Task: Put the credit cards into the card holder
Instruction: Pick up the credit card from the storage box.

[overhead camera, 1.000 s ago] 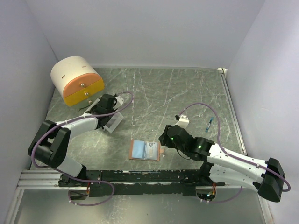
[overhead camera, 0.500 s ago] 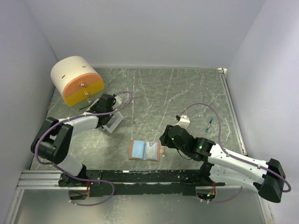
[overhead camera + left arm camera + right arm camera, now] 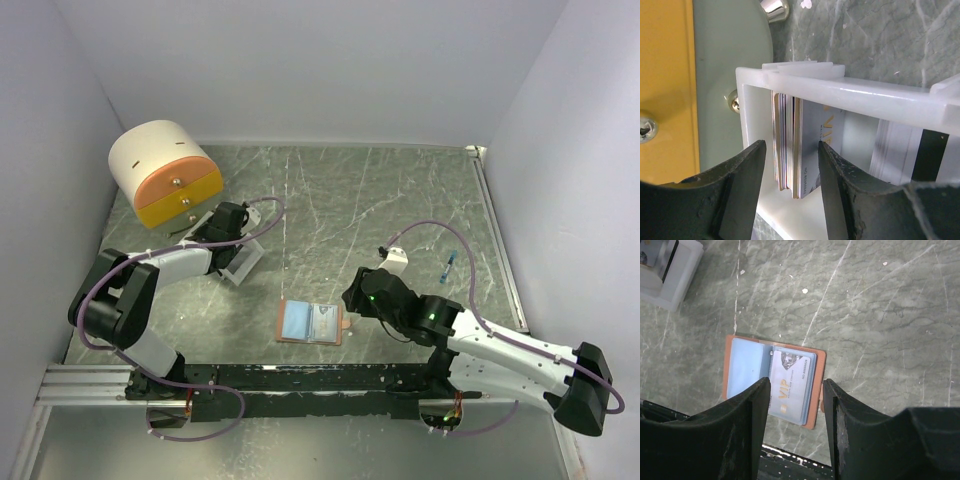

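The card holder (image 3: 312, 324) lies open near the table's front edge, salmon-brown outside and pale blue inside (image 3: 746, 367). A pale card (image 3: 790, 387) marked VIP sits in its right pocket. My right gripper (image 3: 796, 385) hovers open above it (image 3: 355, 295), holding nothing. Several credit cards (image 3: 785, 125) stand on edge in a small white box (image 3: 840, 90). My left gripper (image 3: 791, 150) reaches into that box (image 3: 242, 262), its open jaws on either side of the stack with gaps showing.
A round cream-and-orange drawer unit (image 3: 165, 175) stands at the back left, close behind the white box; its yellow front (image 3: 665, 90) fills the left of the left wrist view. A small blue object (image 3: 449, 266) lies at the right.
The left arm's elbow has shifted slightly to the right while its gripper stays at the white box. The right arm and the card holder have not moved.
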`<state>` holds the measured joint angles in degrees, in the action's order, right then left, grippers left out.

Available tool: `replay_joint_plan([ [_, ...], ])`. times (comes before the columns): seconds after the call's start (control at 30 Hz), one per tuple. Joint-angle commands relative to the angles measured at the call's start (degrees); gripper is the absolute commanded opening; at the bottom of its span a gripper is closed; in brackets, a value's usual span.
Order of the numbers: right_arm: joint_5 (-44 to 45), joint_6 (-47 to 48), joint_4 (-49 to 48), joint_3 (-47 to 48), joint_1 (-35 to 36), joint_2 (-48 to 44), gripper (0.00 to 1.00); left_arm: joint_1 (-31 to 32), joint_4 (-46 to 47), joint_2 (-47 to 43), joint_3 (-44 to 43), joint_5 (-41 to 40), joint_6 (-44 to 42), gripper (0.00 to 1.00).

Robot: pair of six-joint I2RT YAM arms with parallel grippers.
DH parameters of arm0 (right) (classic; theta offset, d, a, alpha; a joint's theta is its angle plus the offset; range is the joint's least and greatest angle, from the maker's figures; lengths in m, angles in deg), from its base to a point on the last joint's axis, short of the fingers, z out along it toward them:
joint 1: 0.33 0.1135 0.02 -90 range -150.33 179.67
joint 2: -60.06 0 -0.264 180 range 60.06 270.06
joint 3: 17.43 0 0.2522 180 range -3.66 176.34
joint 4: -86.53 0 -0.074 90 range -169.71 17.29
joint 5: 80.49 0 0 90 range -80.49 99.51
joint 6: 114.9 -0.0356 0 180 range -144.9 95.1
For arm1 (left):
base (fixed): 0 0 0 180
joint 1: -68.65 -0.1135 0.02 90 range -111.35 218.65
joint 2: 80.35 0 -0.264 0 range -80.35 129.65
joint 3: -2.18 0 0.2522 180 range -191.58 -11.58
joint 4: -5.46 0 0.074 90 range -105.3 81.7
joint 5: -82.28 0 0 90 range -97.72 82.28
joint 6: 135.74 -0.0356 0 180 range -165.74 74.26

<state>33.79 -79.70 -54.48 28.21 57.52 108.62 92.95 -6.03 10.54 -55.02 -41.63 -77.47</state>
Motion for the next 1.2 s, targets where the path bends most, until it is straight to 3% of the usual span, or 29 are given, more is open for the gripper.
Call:
replay_joint_plan([
  [0.0, 1.4, -0.1, 0.6, 0.1, -0.2, -0.4, 0.47, -0.5, 1.2, -0.4, -1.3, -2.4, -0.7, 0.57],
  [0.4, 1.5, -0.1, 0.6, 0.0, -0.1, -0.6, 0.47, -0.5, 0.9, -0.1, -1.6, -3.0, -0.5, 0.54],
  [1.17, 1.1, -0.3, 0.6, 0.2, -0.2, -0.5, 0.47, -0.8, -1.4, -0.7, -2.9, -2.1, -0.3, 0.4],
])
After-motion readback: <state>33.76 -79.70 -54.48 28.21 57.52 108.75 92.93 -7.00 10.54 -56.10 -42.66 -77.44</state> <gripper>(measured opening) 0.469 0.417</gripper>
